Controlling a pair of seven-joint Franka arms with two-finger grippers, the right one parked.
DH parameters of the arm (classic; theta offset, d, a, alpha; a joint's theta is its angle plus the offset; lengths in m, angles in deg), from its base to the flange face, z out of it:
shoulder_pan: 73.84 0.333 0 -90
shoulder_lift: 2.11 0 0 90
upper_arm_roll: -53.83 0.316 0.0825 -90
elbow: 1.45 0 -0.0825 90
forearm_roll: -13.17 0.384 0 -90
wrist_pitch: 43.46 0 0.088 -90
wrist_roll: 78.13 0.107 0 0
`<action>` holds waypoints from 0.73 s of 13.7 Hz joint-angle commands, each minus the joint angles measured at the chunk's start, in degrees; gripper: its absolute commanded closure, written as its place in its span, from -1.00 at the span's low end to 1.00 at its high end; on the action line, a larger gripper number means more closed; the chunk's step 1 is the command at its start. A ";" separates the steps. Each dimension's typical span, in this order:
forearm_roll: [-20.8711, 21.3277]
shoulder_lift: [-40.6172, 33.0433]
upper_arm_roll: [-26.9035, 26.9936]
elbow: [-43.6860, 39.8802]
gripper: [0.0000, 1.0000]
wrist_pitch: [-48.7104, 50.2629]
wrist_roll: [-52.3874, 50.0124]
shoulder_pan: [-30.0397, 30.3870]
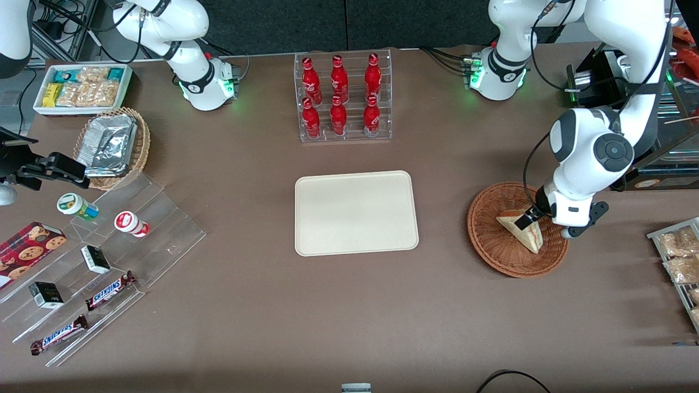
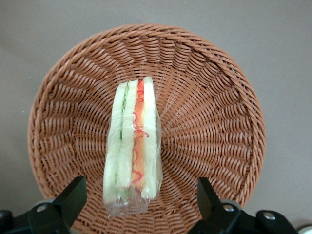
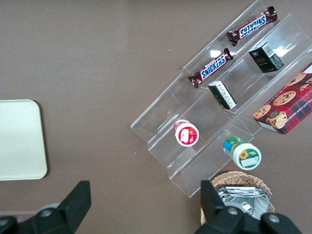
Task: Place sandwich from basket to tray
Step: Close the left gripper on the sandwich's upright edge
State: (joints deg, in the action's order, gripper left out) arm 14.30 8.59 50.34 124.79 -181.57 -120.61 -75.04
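The gripper [image 2: 139, 202] hangs over the basket [image 2: 214, 126], fingers [image 2: 73, 197] spread wide either side of the sandwich [image 2: 134, 146]; contact appears absent. The sandwich lies inside the basket, well apart from the tray [image 1: 356, 213].

The sandwich [image 2: 132, 146] is a clear-wrapped wedge of pale bread with green and red filling layers, standing on edge inside the basket [image 1: 491, 240]. That basket is round, shallow and woven of reddish-brown wicker, and sits on the counter [image 1: 349, 316] toward the working arm's end. The tray [image 1: 356, 213], cream-coloured, flat and rectangular with rounded corners, lies well apart from the basket at mid-counter.

The end effector [image 2: 136, 202] hangs over the basket with its fingers [image 2: 73, 195] spread either side of the sandwich, not touching it.
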 commanded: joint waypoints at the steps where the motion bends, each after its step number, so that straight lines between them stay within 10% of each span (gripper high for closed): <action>1: 0.45 2.56 -0.03 0.76 -1.00 -3.82 -1.81 -0.03; 4: 0.63 4.23 -0.03 1.46 -0.78 -5.24 -1.72 0.06; 7: 0.81 4.33 0.06 2.25 0.86 -5.06 -1.20 0.15; 10: 0.98 3.98 0.15 2.25 1.00 -4.45 -0.49 0.15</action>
State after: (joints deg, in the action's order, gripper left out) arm 14.39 13.62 50.43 126.01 -185.65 -121.14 -74.99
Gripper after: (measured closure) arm 0.581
